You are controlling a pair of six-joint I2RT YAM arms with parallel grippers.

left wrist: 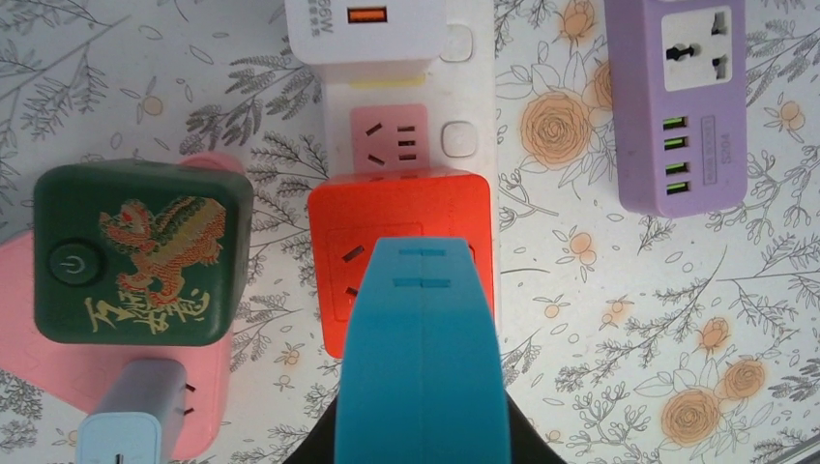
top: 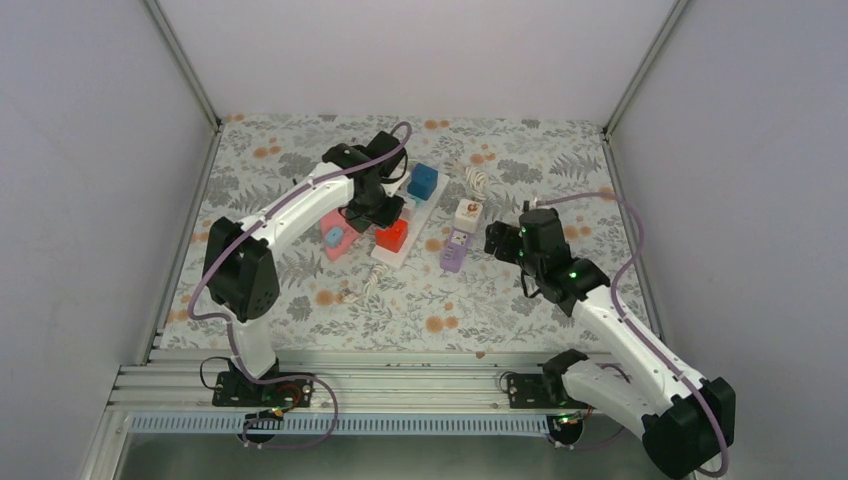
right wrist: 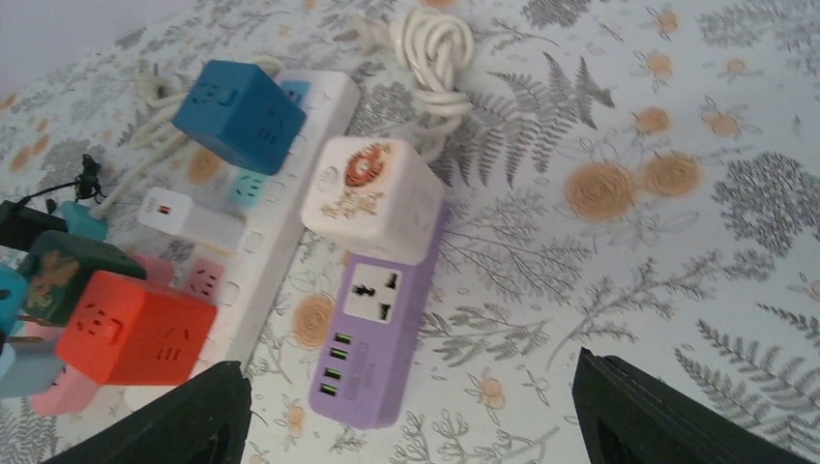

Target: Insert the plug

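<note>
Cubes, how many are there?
4: blue cube and red cube on the white strip, white cube on the purple strip, green cube on the pink strip.

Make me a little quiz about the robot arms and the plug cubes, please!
1. True or false: the white cube sits on the purple strip.
2. The right gripper is: A open, B shut on a plug, C shut on nothing.
3. What colour is the cube nearest the left gripper?
Key: 1 true; 2 A; 3 the red cube.
</note>
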